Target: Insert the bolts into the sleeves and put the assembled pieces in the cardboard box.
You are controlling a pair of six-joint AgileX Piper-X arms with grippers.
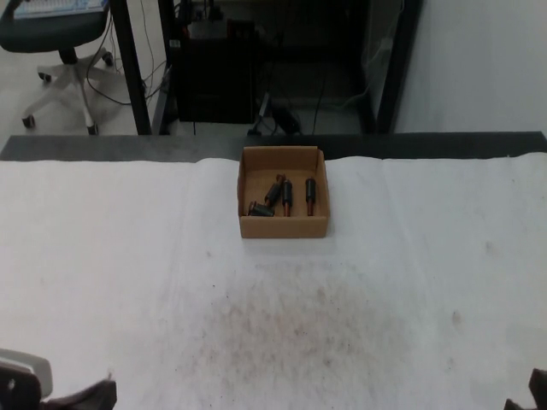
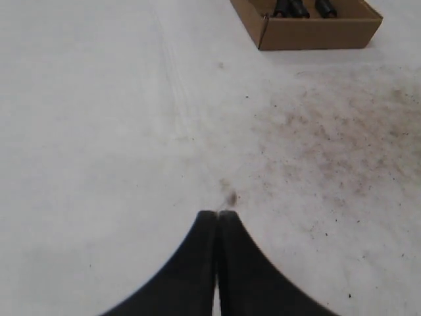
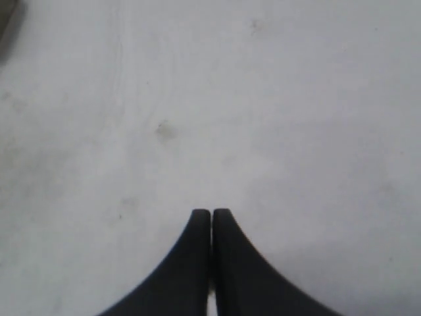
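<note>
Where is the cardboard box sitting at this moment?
In the high view the cardboard box sits mid-bench on the white cloth, near the far edge, beyond the dirty patch, with dark pieces inside.

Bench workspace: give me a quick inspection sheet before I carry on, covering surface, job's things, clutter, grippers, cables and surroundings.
Surface: white cloth covers the bench, with a dark speckled stained patch in front of the box.
Job's things: open cardboard box at the bench's far middle; several dark pieces lie inside it, and I cannot tell whether they are assembled.
Clutter: nothing seen.
Grippers: left gripper shut and empty, over the cloth; right gripper shut and empty, over the cloth.
Cables: thin cables on the floor beyond the bench.
Surroundings: office chair and dark frame posts behind the bench.
</note>
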